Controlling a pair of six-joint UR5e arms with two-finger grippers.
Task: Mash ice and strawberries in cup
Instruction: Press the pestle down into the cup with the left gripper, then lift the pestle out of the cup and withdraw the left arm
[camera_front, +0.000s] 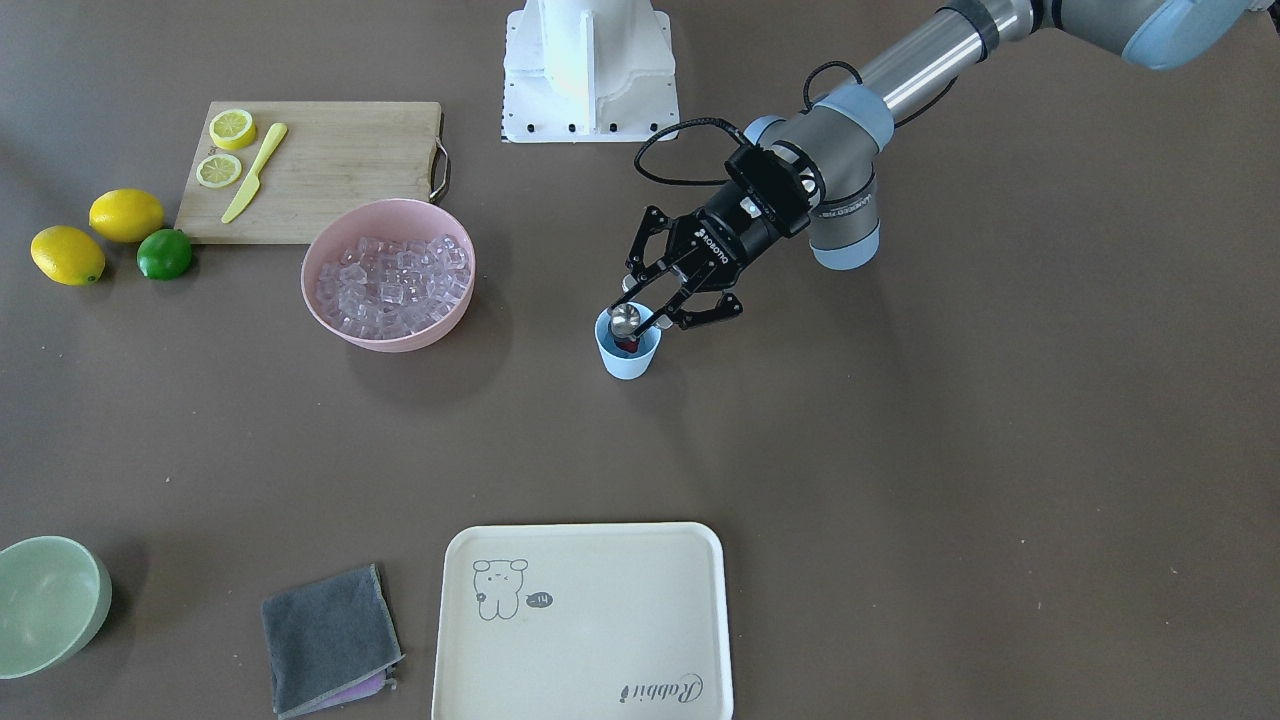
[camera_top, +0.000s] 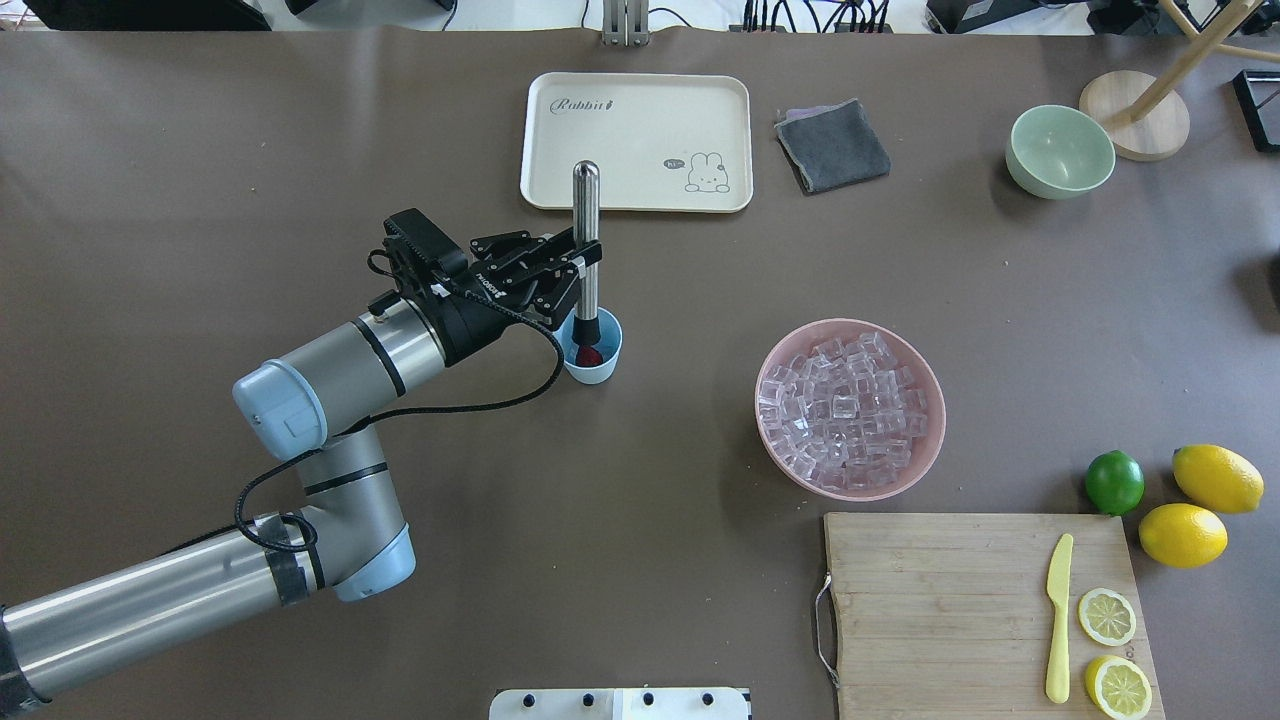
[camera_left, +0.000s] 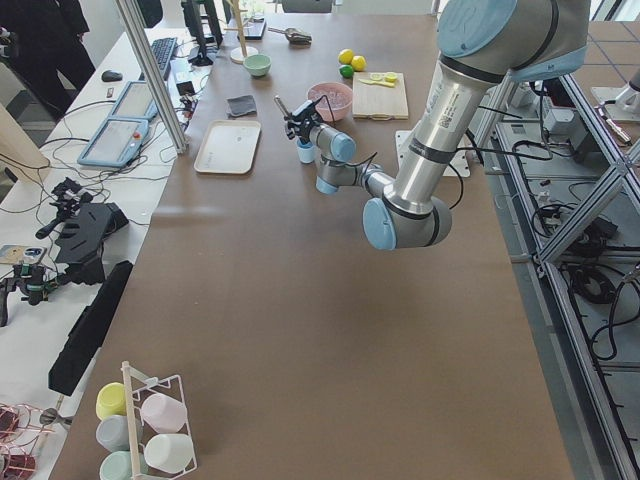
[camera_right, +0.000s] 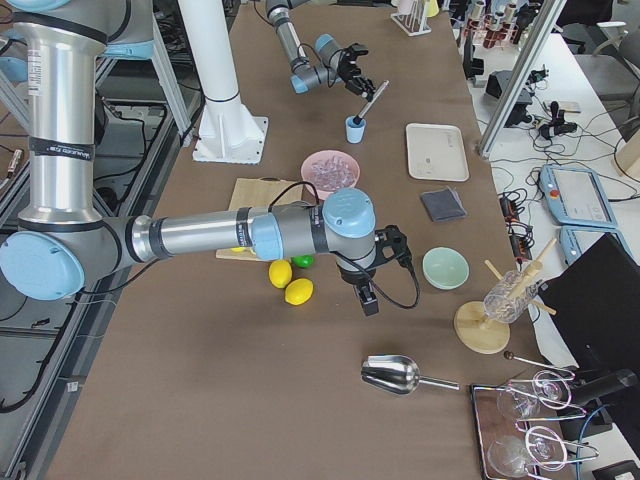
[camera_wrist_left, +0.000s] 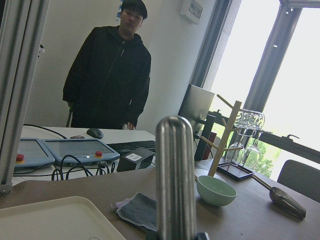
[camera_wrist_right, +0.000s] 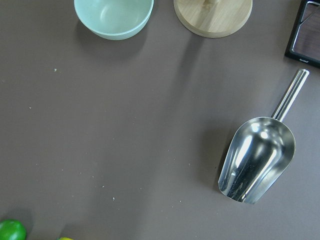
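Observation:
The light-blue cup stands near the table's middle. Something red, the strawberry, lies inside it. My left gripper is shut on a steel muddler, which stands upright with its lower end in the cup. The ice fills the pink bowl; I see no ice in the cup. My right gripper hangs over the table far from the cup, past the lemons; it is open.
A cutting board holds a yellow knife and lemon slices, with two lemons and a lime beside it. A cream tray, grey cloth and pale green bowl lie beyond the cup. A steel scoop lies below my right wrist.

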